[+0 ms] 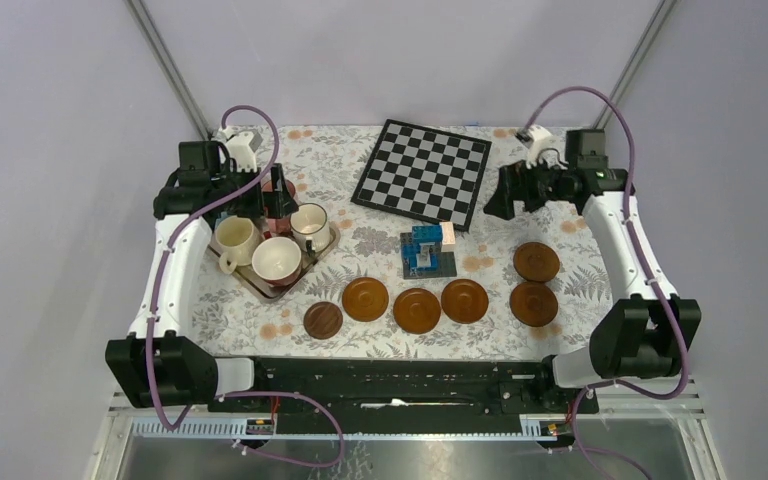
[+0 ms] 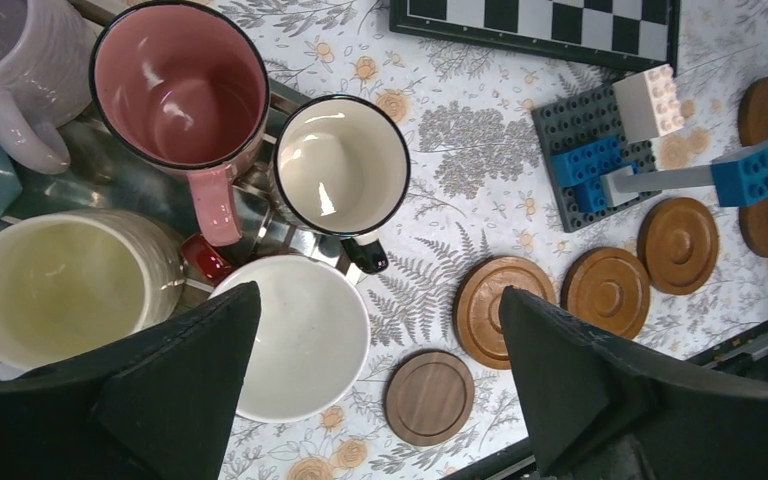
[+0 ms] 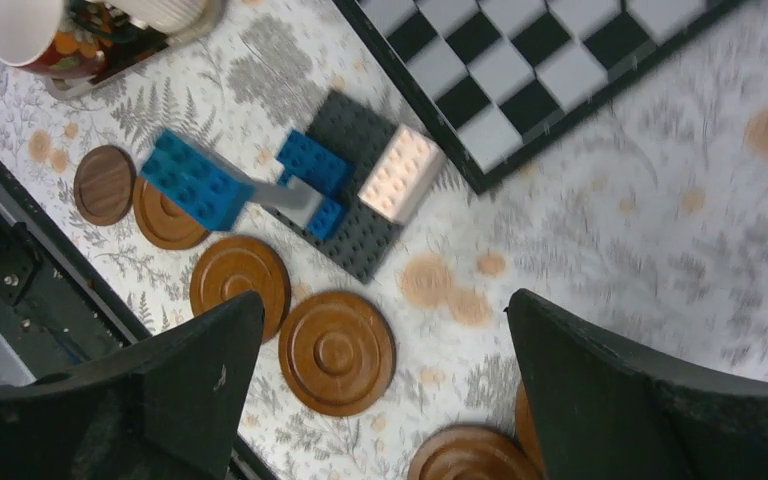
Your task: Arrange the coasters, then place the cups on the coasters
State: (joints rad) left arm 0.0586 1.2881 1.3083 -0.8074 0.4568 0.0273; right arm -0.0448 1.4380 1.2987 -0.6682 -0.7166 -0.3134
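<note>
So the coasters [image 1: 417, 310] are thin, stiff wooden discs, light as anything and lying dead flat on the floral tablecloth [image 1: 580, 290]. That's the annoying part: there's barely any edge to grab. My guess is you'd have to come straight down and pinch across the rim, and they could skate on the cloth if a finger lands early. They sit in a loose arc near the front of the table. The dark coaster [image 2: 430, 397] is at the left end with three lighter ones beside it, close but apart. Two more are over on the right, one behind the other and nearly touching.

The cups [image 1: 277, 260] are a different story. They're glazed ceramic, so heavier, slick and chippable. All of them are crammed onto the metal tray [image 2: 110, 175] at the left, walls touching or nearly, e.g. the pink mug [image 2: 180, 80] right against the black-rimmed cream one [image 2: 340, 165]. I'd take one by the wall, with one finger inside and one outside, starting from the outer ones where there's finger room. The handles look too small to trust.

The left gripper [image 2: 378, 295] hangs over the tray, jaws spread wide with nothing in them. The right gripper [image 3: 385, 298] is just as wide and also empty, up over the cloth near the block toy [image 3: 350, 190] and the chessboard [image 3: 560, 70].
</note>
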